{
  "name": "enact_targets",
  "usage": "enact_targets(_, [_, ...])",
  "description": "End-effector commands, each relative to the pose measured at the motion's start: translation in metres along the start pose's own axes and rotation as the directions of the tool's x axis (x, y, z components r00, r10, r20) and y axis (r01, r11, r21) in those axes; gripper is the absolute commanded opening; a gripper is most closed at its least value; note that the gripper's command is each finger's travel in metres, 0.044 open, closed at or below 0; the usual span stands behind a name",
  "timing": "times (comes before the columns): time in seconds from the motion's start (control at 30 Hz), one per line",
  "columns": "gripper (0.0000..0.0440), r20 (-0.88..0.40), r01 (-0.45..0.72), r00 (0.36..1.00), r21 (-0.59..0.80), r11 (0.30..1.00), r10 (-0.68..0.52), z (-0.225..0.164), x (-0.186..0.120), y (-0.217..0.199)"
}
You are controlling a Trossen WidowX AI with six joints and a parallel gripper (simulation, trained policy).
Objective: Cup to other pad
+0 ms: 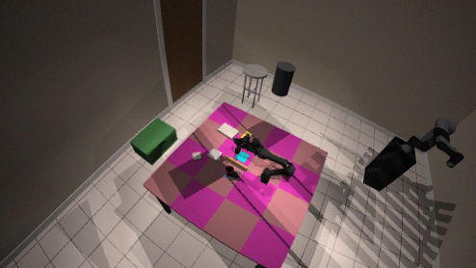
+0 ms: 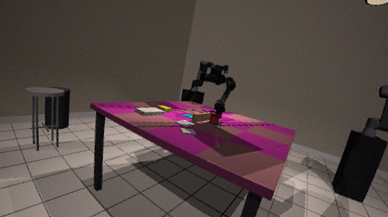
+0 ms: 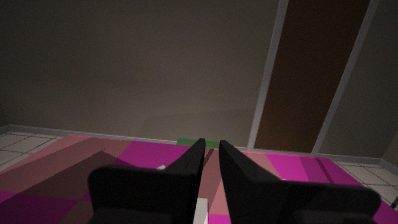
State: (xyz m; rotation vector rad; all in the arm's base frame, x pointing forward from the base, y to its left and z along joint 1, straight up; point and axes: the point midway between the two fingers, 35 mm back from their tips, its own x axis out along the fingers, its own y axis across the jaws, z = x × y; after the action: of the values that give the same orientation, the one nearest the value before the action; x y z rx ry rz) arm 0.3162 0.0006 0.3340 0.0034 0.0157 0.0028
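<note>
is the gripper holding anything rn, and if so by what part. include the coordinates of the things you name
nothing held; the gripper (image 1: 236, 143) (image 2: 217, 114) (image 3: 211, 144) is nearly closed, and the red cup (image 1: 229, 170) (image 2: 213, 120) stands apart from it
</note>
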Motion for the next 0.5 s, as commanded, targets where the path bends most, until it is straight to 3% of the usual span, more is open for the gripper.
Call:
enact_targets(0.0, [0.0049, -0.038, -0.016, 0.999, 0.036, 0.999, 0.017, 0.001, 0.003, 0.005])
enact_targets(0.2, [0.0134, -0.092, -0.033, 0.995, 0.095, 0.995, 0.042, 0.004, 0.007, 0.013])
enact_targets(0.47, [0.0138, -0.174, -0.046, 0.982, 0.177, 0.983, 0.077, 0.005, 0.012, 0.024])
